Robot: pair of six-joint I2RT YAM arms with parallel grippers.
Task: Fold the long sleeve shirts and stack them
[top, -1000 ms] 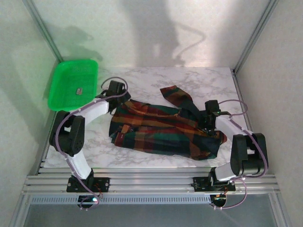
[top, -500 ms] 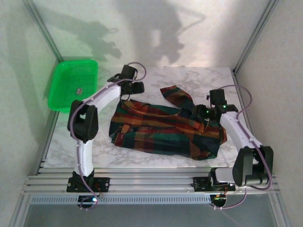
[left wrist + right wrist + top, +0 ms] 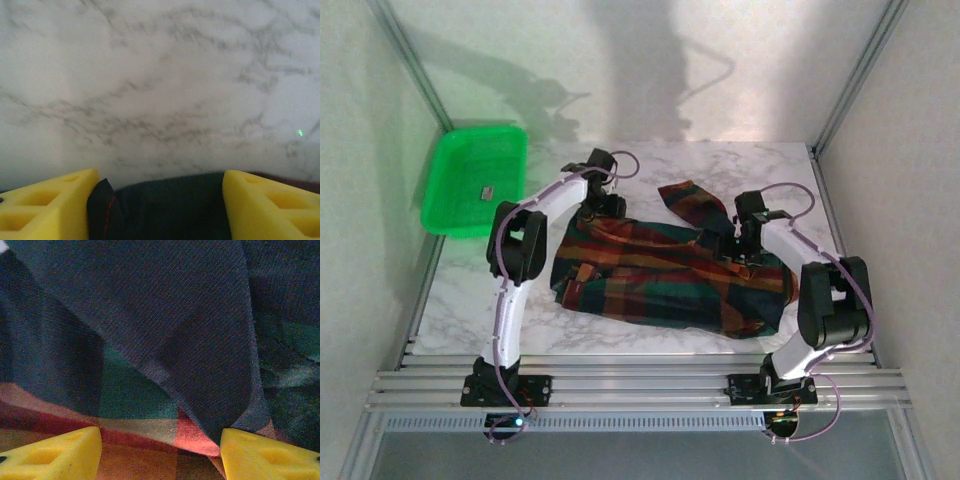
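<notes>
Here the left gripper [image 3: 160, 202], spread, straddles the far edge of the plaid shirt [image 3: 660, 275]; the right gripper [image 3: 160, 452], also spread, faces its folds.

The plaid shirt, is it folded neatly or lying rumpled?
Rumpled, not folded: the plaid shirt lies in an uneven heap on the table, one end sticking out.

Shirt [image 3: 660, 275] on table [image 3: 620, 335] centre; tray [image 3: 470, 165] far left (small item [image 3: 488, 191] inside).

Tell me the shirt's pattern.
The shirt is plaid in dark green, red, orange and navy, clearest in the top view.
</notes>
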